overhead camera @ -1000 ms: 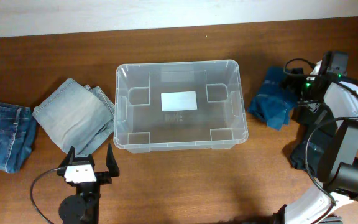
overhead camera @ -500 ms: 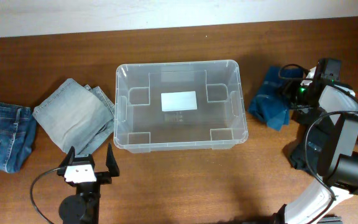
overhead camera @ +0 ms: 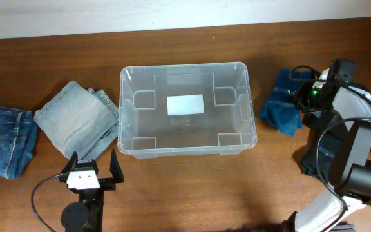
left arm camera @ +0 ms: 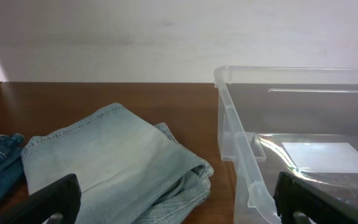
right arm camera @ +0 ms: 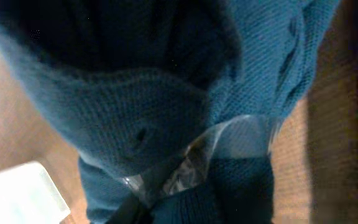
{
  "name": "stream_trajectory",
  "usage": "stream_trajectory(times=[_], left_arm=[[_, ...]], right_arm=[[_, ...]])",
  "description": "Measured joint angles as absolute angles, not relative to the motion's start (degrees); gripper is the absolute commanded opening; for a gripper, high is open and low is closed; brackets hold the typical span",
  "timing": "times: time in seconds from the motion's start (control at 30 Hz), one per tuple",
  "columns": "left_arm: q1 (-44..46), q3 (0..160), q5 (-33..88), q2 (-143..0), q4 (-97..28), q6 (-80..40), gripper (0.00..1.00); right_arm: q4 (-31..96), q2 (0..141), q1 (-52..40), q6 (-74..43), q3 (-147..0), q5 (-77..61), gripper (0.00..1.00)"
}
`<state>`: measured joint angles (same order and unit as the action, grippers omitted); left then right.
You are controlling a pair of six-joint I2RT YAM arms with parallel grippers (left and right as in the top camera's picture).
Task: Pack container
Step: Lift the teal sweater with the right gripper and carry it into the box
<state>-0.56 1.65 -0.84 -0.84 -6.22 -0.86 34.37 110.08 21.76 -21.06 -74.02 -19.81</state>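
— Teal wool fills the right wrist view. What moved?
— Only the right arm (overhead camera: 350,109). Over the last second its head has swung in and down onto the blue knit garment (overhead camera: 279,104), which lies on the bench (overhead camera: 237,187) to the right of the container (overhead camera: 185,150). Everything else has stayed put.
— So that's a pick?
— The first one, I'd judge. The container holds nothing but its white label (overhead camera: 185,104), so packing hasn't begun.
— Are the right jaws holding the garment?
— I cannot tell. A clear plastic band wraps the wool, and the gap between the fingers is buried in fabric.
— And the left jaws?
— Spread wide and holding nothing, well above the front of the bench. The folded light denim (overhead camera: 76,122) is just beyond them and the darker jeans (overhead camera: 2,138) are further left.
— Where's the container in relation to both?
— It sits upright and open mid-bench. Its front-left corner is near the left jaws. Its right wall is close to the right jaws, with the garment lying between.
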Motion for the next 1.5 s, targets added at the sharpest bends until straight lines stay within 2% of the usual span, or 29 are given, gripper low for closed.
stream_trajectory(times=[0.17, 0.43, 0.53, 0.8, 1.17, 1.33, 1.5], left_arm=[[-0.6, 1.7, -0.8, -0.8, -6.2, -0.9, 0.99], [-0.6, 1.7, -0.8, -0.8, -6.2, -0.9, 0.99], [-0.5, 1.7, -0.8, -0.8, -6.2, -0.9, 0.99], [-0.5, 1.7, -0.8, -0.8, -6.2, -0.9, 1.00], [-0.6, 1.7, -0.8, -0.8, -6.2, -0.9, 0.99], [-0.6, 1.7, -0.8, -0.8, -6.2, -0.8, 0.99], [-0.6, 1.7, -0.8, -0.8, -6.2, -0.8, 0.99]], right_arm=[[39.5, 105.2, 21.8, -18.5, -74.9, -18.9, 0.04], [43.7, 89.3, 20.8, -16.4, -77.2, -21.1, 0.04], [45.1, 83.0, 17.4, -16.3, -77.5, -22.3, 0.04], [42.8, 74.5, -2.3, -21.2, -77.5, -23.9, 0.04], [33.9, 80.7, -29.1, -31.4, -77.6, -12.7, 0.04], [30.7, 86.5, -36.7, -34.4, -77.6, -6.3, 0.04], [29.7, 91.0, -39.8, -35.9, -77.6, -1.5, 0.04]])
